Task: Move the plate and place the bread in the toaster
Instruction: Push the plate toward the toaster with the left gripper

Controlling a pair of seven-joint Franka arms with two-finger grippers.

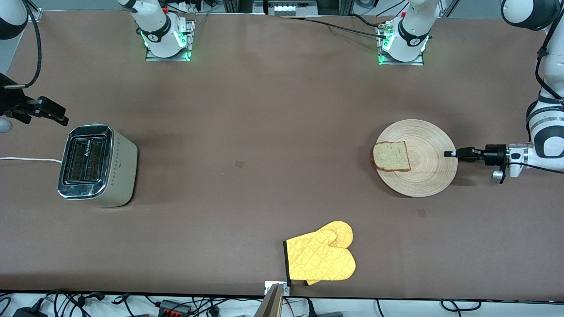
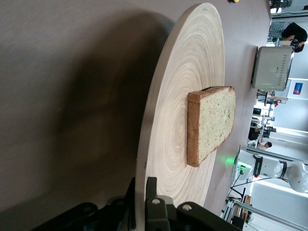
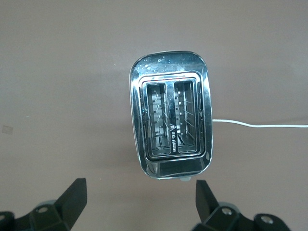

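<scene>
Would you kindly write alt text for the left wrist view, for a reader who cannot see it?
The left gripper is shut on the rim of the wooden plate, seen edge-on across the brown table. A slice of bread lies on the plate, and the toaster stands farther off toward the right arm's end.

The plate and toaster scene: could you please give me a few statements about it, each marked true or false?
1. The bread lies on the plate. True.
2. The left gripper has its jaws shut on the plate's rim. True.
3. A slice already sits in the toaster. False: both slots are empty in the right wrist view.
4. The right gripper holds the oven mitt. False: its jaws are open and empty beside the toaster; the mitt lies on the table nearer the front camera.
5. The toaster lies on its side. False: it stands upright, slots facing up.
</scene>
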